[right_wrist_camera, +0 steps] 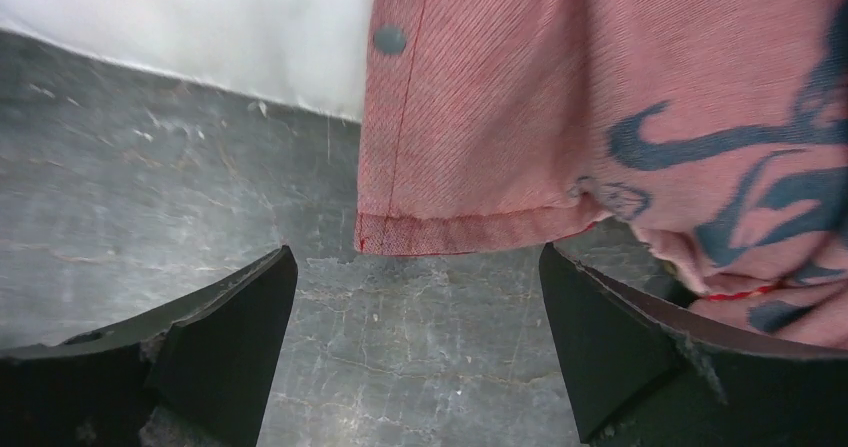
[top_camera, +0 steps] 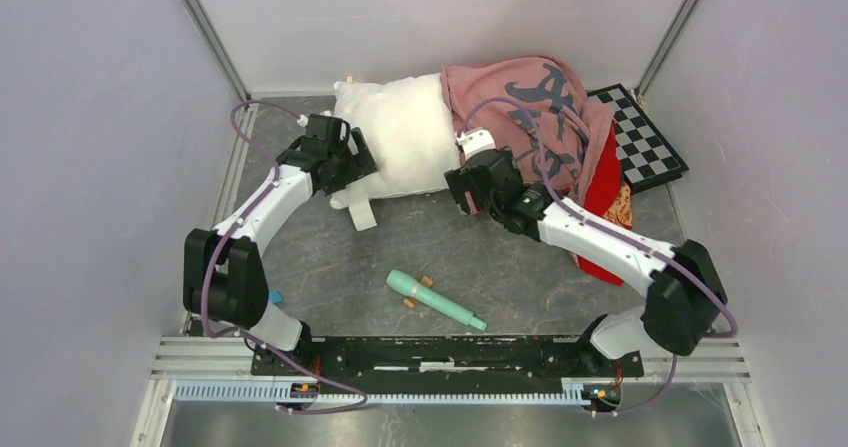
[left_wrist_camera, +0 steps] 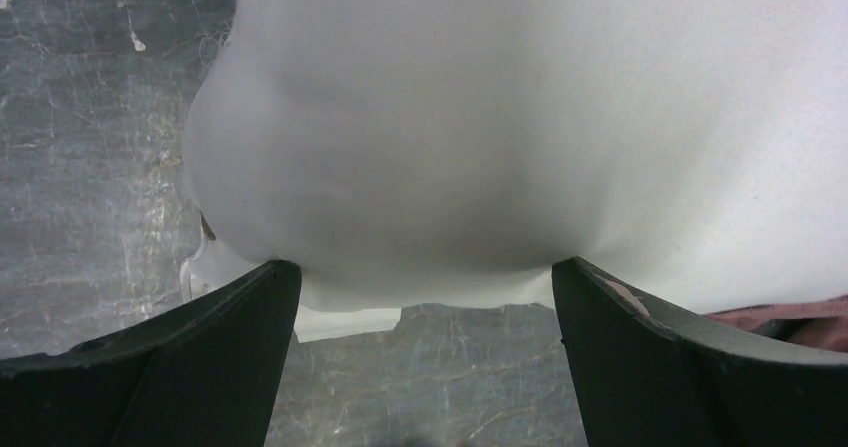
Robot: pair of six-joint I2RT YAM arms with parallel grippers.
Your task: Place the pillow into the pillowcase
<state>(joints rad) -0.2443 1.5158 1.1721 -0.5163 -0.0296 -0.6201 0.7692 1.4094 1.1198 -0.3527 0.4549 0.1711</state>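
The white pillow [top_camera: 400, 137] lies at the back of the table, its right end covered by the faded pink pillowcase [top_camera: 530, 107] with dark brush marks. My left gripper [top_camera: 355, 162] is at the pillow's near left corner, open. In the left wrist view the pillow [left_wrist_camera: 500, 117] bulges just ahead of the left gripper [left_wrist_camera: 425, 267], with bare table between the fingers. My right gripper [top_camera: 470, 177] is open at the pillowcase's near hem. In the right wrist view the hem of the pillowcase [right_wrist_camera: 600, 97] hangs just beyond the right gripper [right_wrist_camera: 415, 257], and the pillow [right_wrist_camera: 200, 17] shows at upper left.
A black-and-white checkerboard [top_camera: 640, 137] lies at the back right, partly under the fabric. A teal tool [top_camera: 435, 300] and small orange bits [top_camera: 415, 297] lie on the near middle of the table. A white tag [left_wrist_camera: 345, 319] sticks out under the pillow. Walls close in on three sides.
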